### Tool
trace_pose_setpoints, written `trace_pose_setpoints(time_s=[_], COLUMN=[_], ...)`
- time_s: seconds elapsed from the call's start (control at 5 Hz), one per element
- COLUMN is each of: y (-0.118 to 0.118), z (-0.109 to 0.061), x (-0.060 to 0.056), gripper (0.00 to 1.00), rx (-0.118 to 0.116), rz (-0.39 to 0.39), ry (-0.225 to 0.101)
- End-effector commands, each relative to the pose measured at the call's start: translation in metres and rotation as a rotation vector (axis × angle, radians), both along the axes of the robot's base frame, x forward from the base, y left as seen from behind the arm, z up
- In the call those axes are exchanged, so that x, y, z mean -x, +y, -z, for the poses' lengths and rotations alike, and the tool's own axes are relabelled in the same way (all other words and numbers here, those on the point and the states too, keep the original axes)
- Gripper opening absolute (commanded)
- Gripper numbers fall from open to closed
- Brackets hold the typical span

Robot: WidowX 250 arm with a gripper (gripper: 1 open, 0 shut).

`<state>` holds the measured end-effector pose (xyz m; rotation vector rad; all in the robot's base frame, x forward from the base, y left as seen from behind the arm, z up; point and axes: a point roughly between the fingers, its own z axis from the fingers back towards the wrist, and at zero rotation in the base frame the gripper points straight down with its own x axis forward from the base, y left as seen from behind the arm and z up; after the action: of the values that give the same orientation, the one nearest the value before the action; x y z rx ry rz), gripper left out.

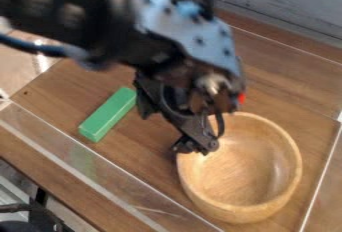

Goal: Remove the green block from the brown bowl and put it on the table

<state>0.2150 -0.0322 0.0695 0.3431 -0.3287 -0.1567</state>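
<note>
The green block (107, 114) lies flat on the table (287, 81), left of the brown bowl (254, 171), and nothing touches it. The wooden bowl stands at the front right with nothing in it. My gripper (195, 142) hangs tilted downward just over the bowl's left rim, to the right of the block and apart from it. Its dark fingers look spread and hold nothing, though the arm is blurred.
A sliver of a red ball (241, 98) shows behind the arm, near the bowl's far rim. Low clear acrylic walls (80, 171) edge the table at the front and left. The blurred arm fills the upper left of the view.
</note>
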Motion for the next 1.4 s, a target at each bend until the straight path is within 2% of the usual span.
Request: trace_pose_setpoints(time_s=[0.0, 0.2, 0.4, 0.6, 0.8, 1.0, 1.2], y=[-0.013, -0.007, -0.016, -0.018, -0.009, -0.001, -0.005], z=[0.012, -0.004, -0.016, -0.038, -0.057, -0.064, -0.062], x=[-0.007, -0.014, -0.026, -0.033, -0.041, -0.044, -0.036], gripper=[1.00, 0.00, 0.00, 0.00, 0.00, 0.00, 0.00], rx=[0.020, -0.034, -0.081, -0.129, -0.164, -0.208, -0.233], rz=[0.032, 0.097, 0.189, 0.316, 0.464, 0.468, 0.422], ry=[-0.015, 0.007, 0.013, 0.020, 0.007, 0.008, 0.034])
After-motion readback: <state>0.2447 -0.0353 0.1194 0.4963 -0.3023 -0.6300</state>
